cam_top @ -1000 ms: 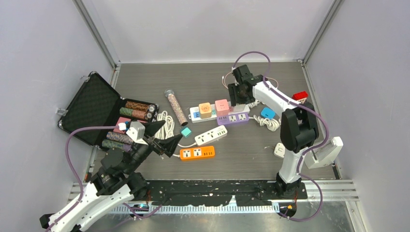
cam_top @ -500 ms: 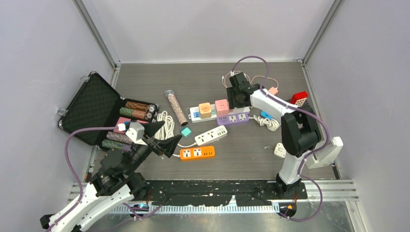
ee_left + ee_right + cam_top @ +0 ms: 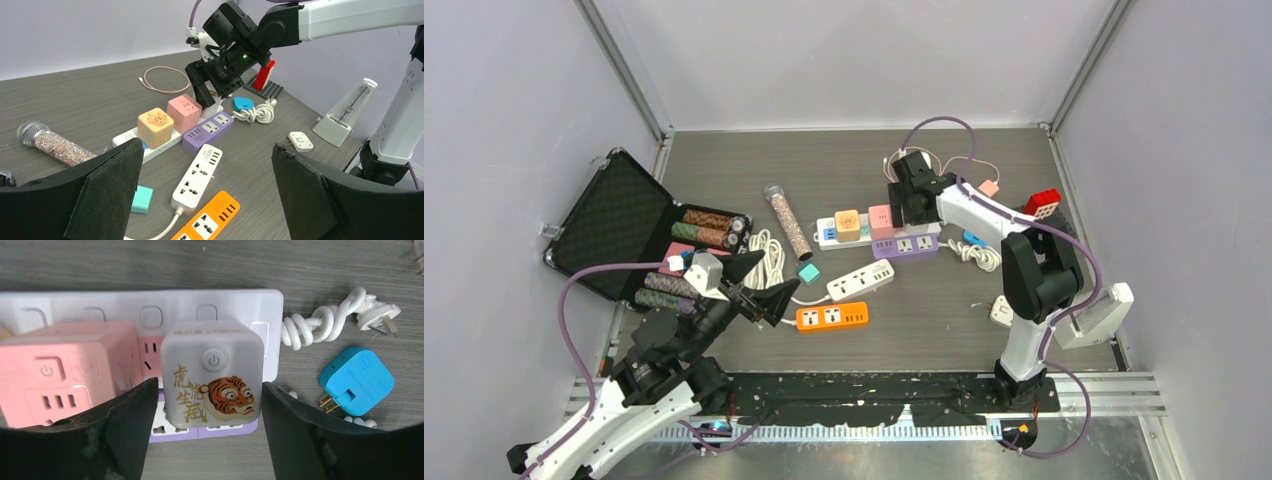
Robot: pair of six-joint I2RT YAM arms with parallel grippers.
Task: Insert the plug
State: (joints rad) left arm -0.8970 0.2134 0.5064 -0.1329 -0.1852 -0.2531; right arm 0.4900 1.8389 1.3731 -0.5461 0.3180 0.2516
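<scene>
My right gripper [image 3: 914,204] is opening around a white cube plug with a tiger picture [image 3: 212,372]. The plug sits on the long white power strip [image 3: 100,307], right of the pink cube plug [image 3: 65,370] seated in that strip. The plug's underside and prongs are hidden. A purple strip [image 3: 220,430] lies just in front. An orange cube plug [image 3: 848,226] sits further left on the white strip [image 3: 828,236]. My left gripper [image 3: 759,285] is open and empty, high over the table near the orange strip [image 3: 831,316].
A short white strip [image 3: 860,279] and a teal block [image 3: 808,272] lie mid-table. A blue adapter [image 3: 356,380] and coiled white cord [image 3: 320,322] lie right of the plug. A white adapter [image 3: 1002,310], metronome [image 3: 1104,315], microphone [image 3: 787,221] and open black case [image 3: 619,225] are around.
My right gripper has barely moved and is opening around the tiger plug on the white strip beside the pink cube. The left arm has not moved.
</scene>
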